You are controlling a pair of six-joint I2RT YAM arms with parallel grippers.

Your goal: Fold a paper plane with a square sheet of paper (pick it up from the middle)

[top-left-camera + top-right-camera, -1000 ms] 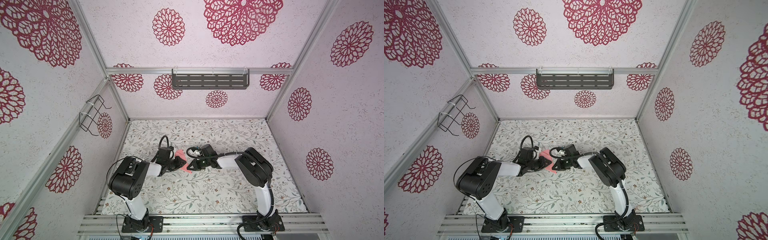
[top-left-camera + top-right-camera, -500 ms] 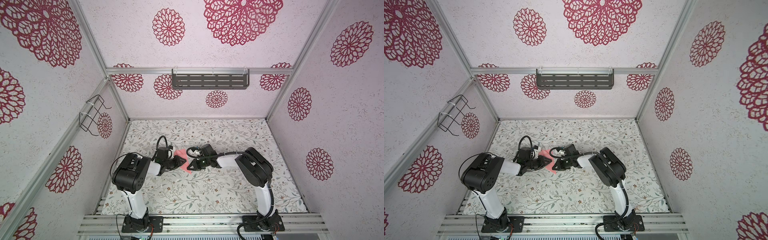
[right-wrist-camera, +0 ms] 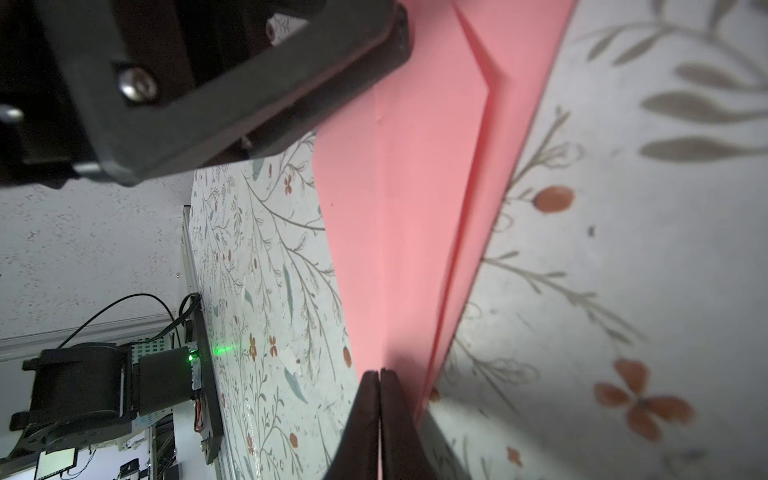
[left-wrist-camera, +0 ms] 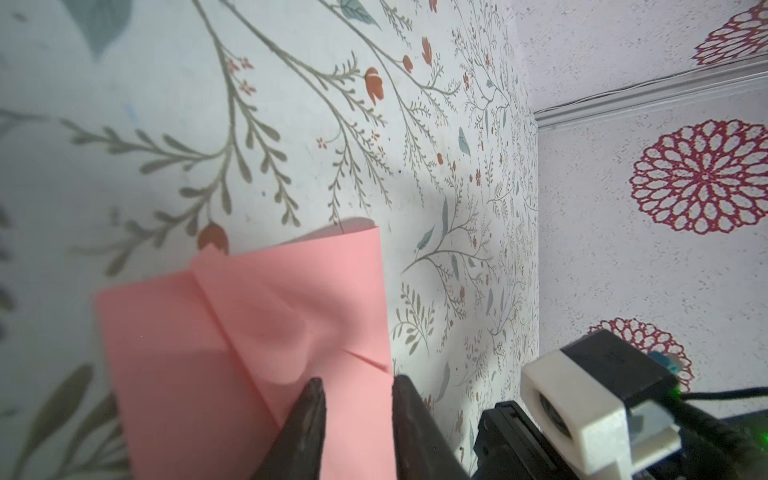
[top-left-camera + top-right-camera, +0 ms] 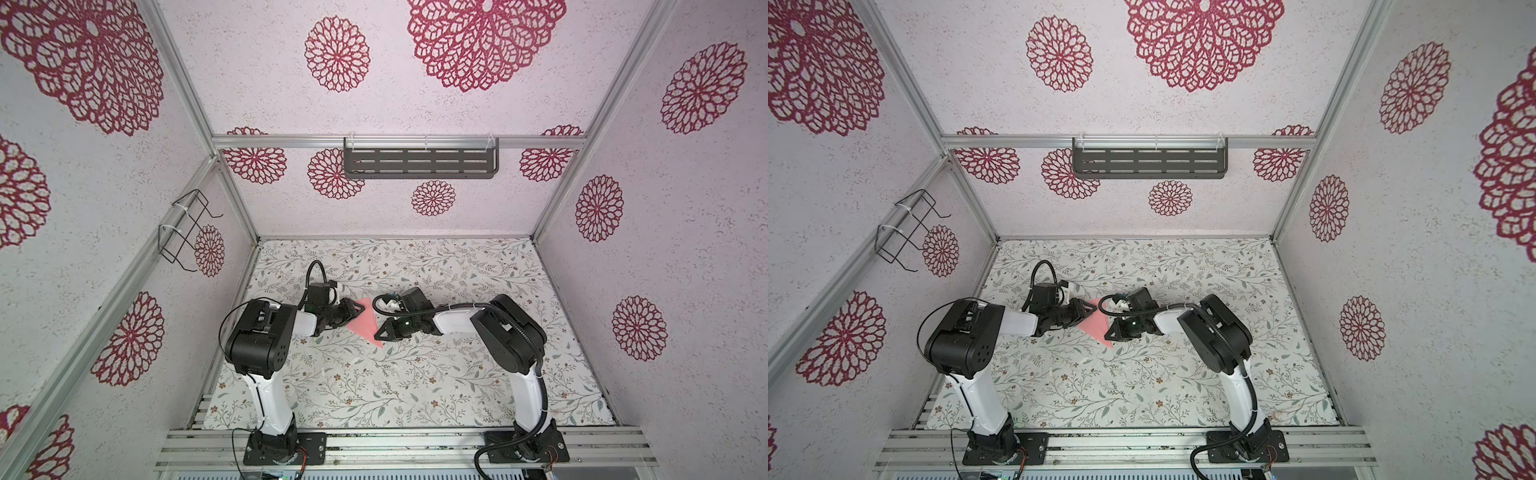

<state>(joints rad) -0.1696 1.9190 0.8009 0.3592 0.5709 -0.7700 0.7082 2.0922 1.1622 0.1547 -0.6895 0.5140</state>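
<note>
Two tools flank the paper [image 5: 362, 324], right tool [image 3: 380, 372] clamped on its crease, left tool [image 4: 357, 382] apart, so unpinned flaps could spring open.

both top views look down from high; both wrist views closely share the paper [image 4: 249, 332].

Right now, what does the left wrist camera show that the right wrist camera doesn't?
Only the left wrist view: the parted fingers of the left end effector over the pink paper, and the other arm's white camera housing. Only the right wrist view: the right end effector, shut on the paper near its point. Both: the creased paper and the floral table.
</note>
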